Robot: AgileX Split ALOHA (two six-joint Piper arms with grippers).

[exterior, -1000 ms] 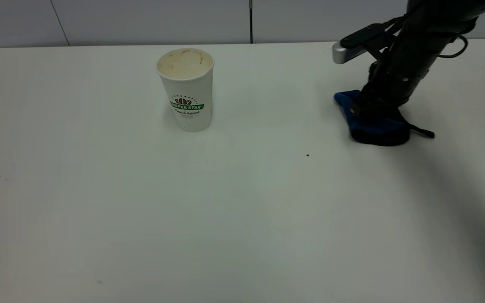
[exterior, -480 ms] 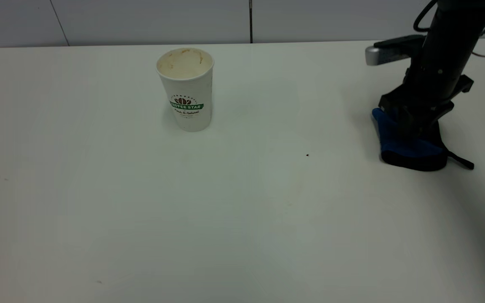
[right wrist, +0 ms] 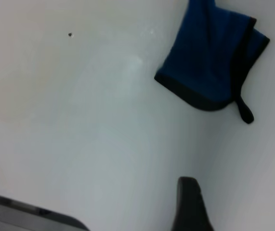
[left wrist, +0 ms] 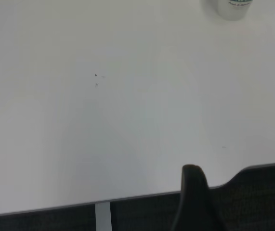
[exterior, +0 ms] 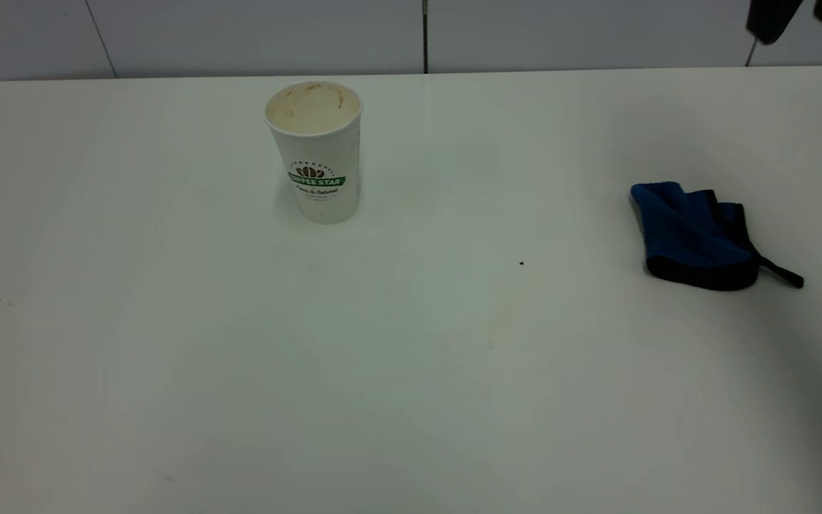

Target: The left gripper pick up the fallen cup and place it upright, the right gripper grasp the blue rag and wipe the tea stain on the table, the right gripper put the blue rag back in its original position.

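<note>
Rag: folded plush royal-blue rag (exterior: 693, 232) with black edging lay flat on the plain white table (exterior: 411, 371), right side, free of any jaws.
Cup: white paper cup (exterior: 316, 150) stood upright, far left-centre.
Right gripper (exterior: 796, 16): raised well above rag, fingers apart.
Left gripper (left wrist: 195, 202): at near table edge; jaw state unreadable.

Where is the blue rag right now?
In the exterior view the blue rag lies flat on the table at the right side, far right of the upright cup, untouched.
</note>
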